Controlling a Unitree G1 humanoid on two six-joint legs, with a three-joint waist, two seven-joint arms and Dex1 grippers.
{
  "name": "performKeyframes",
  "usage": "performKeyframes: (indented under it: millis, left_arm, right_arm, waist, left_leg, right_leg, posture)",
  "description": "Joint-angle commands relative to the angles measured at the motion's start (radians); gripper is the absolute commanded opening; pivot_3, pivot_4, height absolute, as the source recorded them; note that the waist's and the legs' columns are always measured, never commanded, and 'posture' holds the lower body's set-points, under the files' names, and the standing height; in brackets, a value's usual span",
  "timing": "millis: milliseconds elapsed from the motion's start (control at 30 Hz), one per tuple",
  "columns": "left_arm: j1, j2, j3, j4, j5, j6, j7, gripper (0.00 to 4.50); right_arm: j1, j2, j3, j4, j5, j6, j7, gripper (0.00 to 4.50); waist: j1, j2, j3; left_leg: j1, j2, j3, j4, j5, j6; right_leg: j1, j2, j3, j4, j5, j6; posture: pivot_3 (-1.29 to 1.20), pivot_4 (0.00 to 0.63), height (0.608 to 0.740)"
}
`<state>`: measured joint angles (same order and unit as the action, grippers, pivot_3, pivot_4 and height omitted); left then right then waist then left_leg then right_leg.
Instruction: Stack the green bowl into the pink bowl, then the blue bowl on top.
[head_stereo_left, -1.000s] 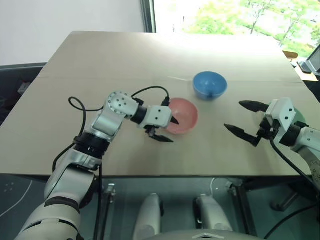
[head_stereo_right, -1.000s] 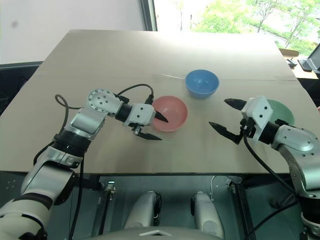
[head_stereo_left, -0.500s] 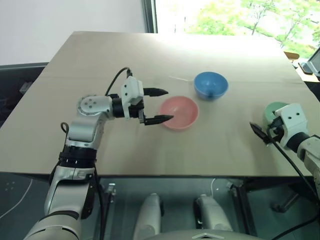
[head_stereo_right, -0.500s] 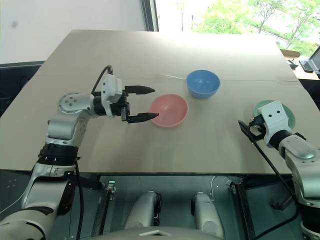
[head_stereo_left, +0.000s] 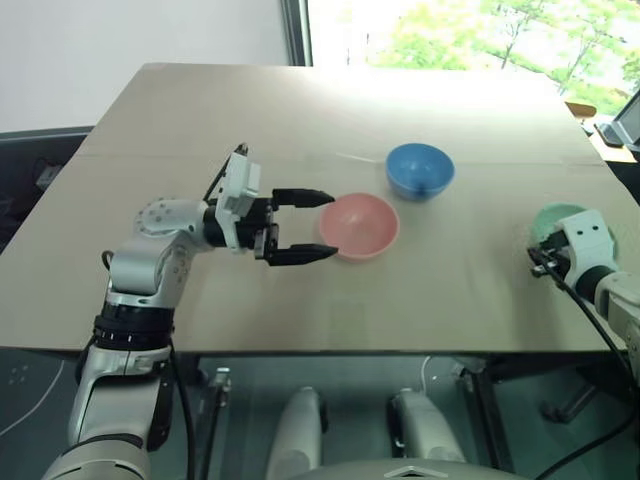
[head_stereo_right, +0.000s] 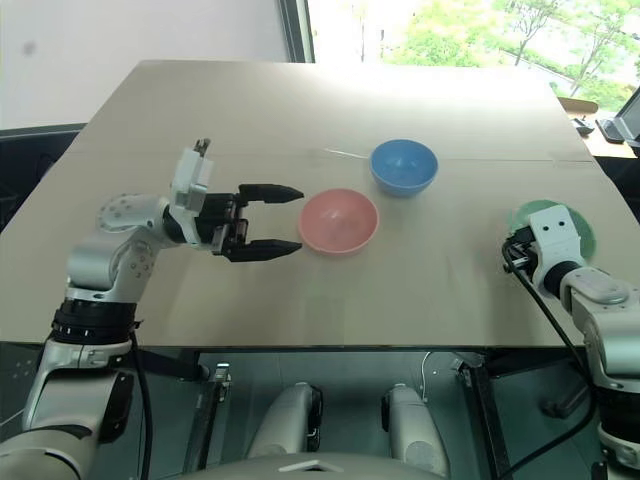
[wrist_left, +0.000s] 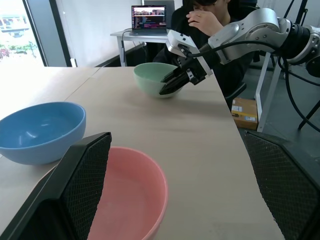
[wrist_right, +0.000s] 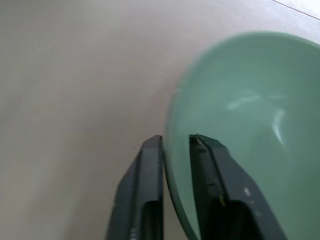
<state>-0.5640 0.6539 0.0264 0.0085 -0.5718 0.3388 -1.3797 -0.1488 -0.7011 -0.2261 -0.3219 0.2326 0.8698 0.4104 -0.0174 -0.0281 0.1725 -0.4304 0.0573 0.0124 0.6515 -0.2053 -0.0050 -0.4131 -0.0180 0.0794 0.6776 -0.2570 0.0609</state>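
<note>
The pink bowl (head_stereo_left: 362, 226) rests upright at the table's middle. My left gripper (head_stereo_left: 334, 225) hovers just left of it, open and pointing right, its fingertips (head_stereo_left: 325, 197) level with the bowl's left rim and holding nothing. Behind and to the right of the pink bowl stands the blue bowl (head_stereo_left: 420, 170). Near the right edge sits the green bowl (wrist_right: 250, 125), and my right gripper (wrist_right: 175, 142) is shut on its near-left rim, one finger inside and one outside. From the left wrist view, the right gripper (wrist_left: 171, 88) shows pinching the green bowl (wrist_left: 149, 79).
The tan table (head_stereo_left: 250, 130) has bare room at the left and back. A thin white mark (head_stereo_left: 355, 157) lies left of the blue bowl. Past the table's right edge a person (wrist_left: 210, 20) sits near a laptop desk (wrist_left: 148, 20). A cardboard box (wrist_left: 245, 112) is on the floor.
My right gripper swung right to the green bowl and closed on its rim. My left gripper pulled back left from the pink bowl, rose and rolled, staying open.
</note>
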Motion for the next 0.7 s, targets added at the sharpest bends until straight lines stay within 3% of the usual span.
performKeyframes:
  millis: [33, 167, 300, 500, 633, 667, 700]
  left_arm:
    - [0.012, 0.020, 0.027, -0.041, -0.017, -0.001, 0.002, 4.50]
    - [0.050, 0.033, 0.032, -0.052, 0.000, -0.007, 0.031, 4.50]
    - [0.096, 0.047, 0.040, -0.077, 0.011, -0.003, 0.076, 4.50]
    - [0.147, 0.050, 0.080, -0.117, 0.007, -0.004, 0.151, 4.50]
    - [0.190, 0.062, 0.113, -0.153, -0.009, 0.012, 0.183, 4.50]
    - [0.207, 0.066, 0.121, -0.167, -0.011, 0.016, 0.189, 4.50]
    - [0.220, 0.070, 0.127, -0.181, -0.013, 0.019, 0.193, 4.50]
  right_arm:
    - [-0.034, -0.023, 0.015, -0.030, -0.023, -0.129, 0.035, 0.01]
    - [-0.107, 0.028, 0.077, -0.126, 0.062, -0.270, 0.155, 0.01]
    - [-0.248, 0.091, 0.201, -0.190, 0.126, -0.241, 0.215, 0.01]
    - [-0.448, 0.222, 0.394, -0.101, 0.137, -0.214, 0.269, 0.01]
    - [-0.503, 0.285, 0.485, -0.009, 0.123, -0.233, 0.317, 0.01]
    - [-0.507, 0.302, 0.508, 0.021, 0.117, -0.246, 0.328, 0.76]
    - [-0.507, 0.309, 0.525, 0.046, 0.108, -0.259, 0.342, 1.03]
  waist:
    - [-0.002, 0.000, 0.000]
    - [-0.012, 0.000, 0.000]
    - [-0.025, 0.000, 0.000]
    - [-0.020, 0.000, 0.000]
    - [-0.018, 0.000, 0.000]
    - [-0.018, 0.000, 0.000]
    - [-0.020, 0.000, 0.000]
  left_leg:
    - [0.000, 0.000, 0.000, 0.000, 0.000, 0.000]
    - [0.000, 0.000, 0.000, 0.000, 0.000, 0.000]
    - [0.000, 0.000, -0.001, -0.001, 0.000, 0.000]
    - [-0.001, 0.000, -0.002, 0.000, 0.000, 0.000]
    - [-0.001, 0.000, -0.002, 0.000, 0.000, 0.000]
    - [-0.001, 0.000, -0.002, -0.001, 0.000, 0.000]
    - [-0.001, 0.000, -0.002, -0.001, 0.000, 0.000]
  right_leg:
    - [0.000, 0.000, 0.000, 0.000, 0.000, 0.000]
    - [0.000, 0.000, 0.000, 0.000, 0.000, 0.000]
    - [0.000, 0.000, 0.000, 0.000, 0.000, 0.000]
    - [0.000, 0.000, -0.002, 0.000, 0.000, 0.000]
    - [0.000, 0.000, -0.002, 0.000, 0.000, 0.000]
    - [0.000, 0.000, -0.002, 0.000, 0.000, 0.000]
    - [0.000, 0.000, -0.002, -0.001, 0.000, 0.000]
  posture:
    - [0.00, 0.150, 0.740]
    - [0.00, 0.150, 0.740]
    - [0.00, 0.150, 0.740]
    - [0.00, 0.150, 0.740]
    - [0.00, 0.150, 0.740]
    - [0.00, 0.150, 0.740]
    - [0.00, 0.150, 0.740]
